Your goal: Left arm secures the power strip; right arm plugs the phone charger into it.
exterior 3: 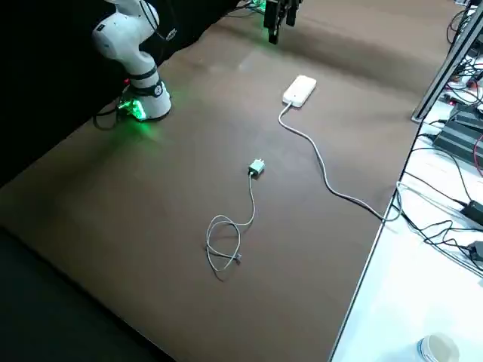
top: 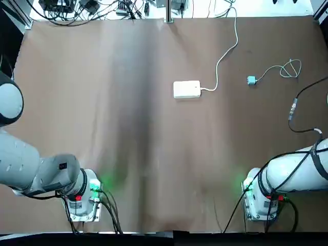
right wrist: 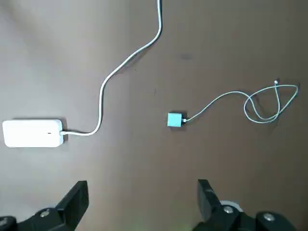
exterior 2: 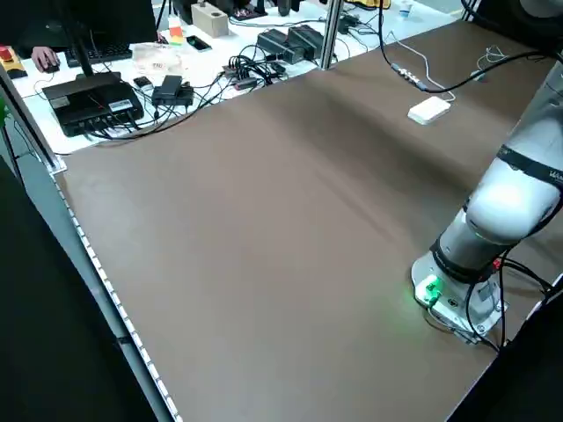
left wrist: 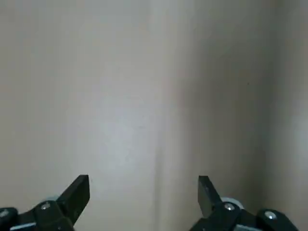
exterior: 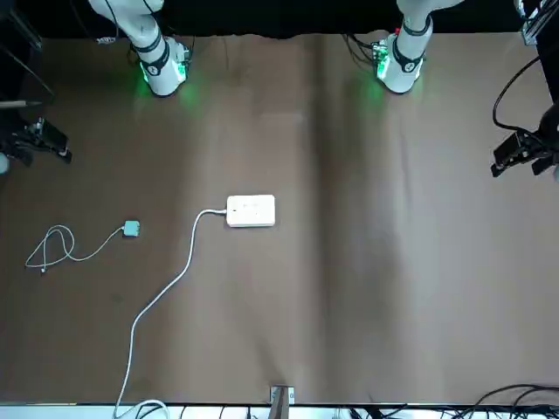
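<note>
The power strip (top: 186,89) lies flat on the brown counter (top: 138,169), a little above the middle of the frame in the top view. Its thick white cord (top: 218,66) leaves the block's right-hand end, bends upward and runs over the counter's far edge at the top of the frame.

The charger (top: 251,80), a small light-blue cube, lies in the upper right of the same frame, to the right of the strip and apart from it. Its thin cable (top: 290,68) runs off to the right and crosses itself in a loose loop on the counter.

The left gripper (left wrist: 144,195) is over the counter, its arm coming in from the left side of the frame in the top view; its jaws are apart with nothing between them. The right gripper (right wrist: 143,197) is above the counter too, its arm entering from the right side of that view, and its jaws are likewise apart and empty. In the right wrist view, the strip shows at the left of the frame and the charger right of centre, neither touched by the jaws.
</note>
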Tool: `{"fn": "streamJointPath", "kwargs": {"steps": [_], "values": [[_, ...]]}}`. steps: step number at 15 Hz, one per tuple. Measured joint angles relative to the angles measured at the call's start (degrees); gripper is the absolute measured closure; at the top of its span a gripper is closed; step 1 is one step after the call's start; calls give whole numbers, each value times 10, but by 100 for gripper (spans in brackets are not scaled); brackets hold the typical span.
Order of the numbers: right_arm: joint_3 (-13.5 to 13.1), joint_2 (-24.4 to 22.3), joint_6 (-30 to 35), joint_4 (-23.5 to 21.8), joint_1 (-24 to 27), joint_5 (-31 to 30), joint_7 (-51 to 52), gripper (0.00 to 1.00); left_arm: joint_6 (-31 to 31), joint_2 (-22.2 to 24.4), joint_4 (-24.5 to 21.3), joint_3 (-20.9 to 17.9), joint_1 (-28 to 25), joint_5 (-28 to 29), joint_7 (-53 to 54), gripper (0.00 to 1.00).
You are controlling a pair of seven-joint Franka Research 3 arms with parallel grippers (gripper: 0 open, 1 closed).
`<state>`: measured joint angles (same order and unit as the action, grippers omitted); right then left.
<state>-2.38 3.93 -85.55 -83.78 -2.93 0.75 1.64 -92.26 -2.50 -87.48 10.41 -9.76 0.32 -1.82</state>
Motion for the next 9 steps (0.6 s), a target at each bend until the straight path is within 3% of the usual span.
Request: {"fn": "streamJointPath", "kwargs": {"steps": [5,9], "values": [[2,39,-4,0,-7,0,38,0,-32,2,-38,5,4,0,0,1],[2,58,-15,0,-9,0,75,0,-105,21,-127,19,7,-1,-3,1]]}}
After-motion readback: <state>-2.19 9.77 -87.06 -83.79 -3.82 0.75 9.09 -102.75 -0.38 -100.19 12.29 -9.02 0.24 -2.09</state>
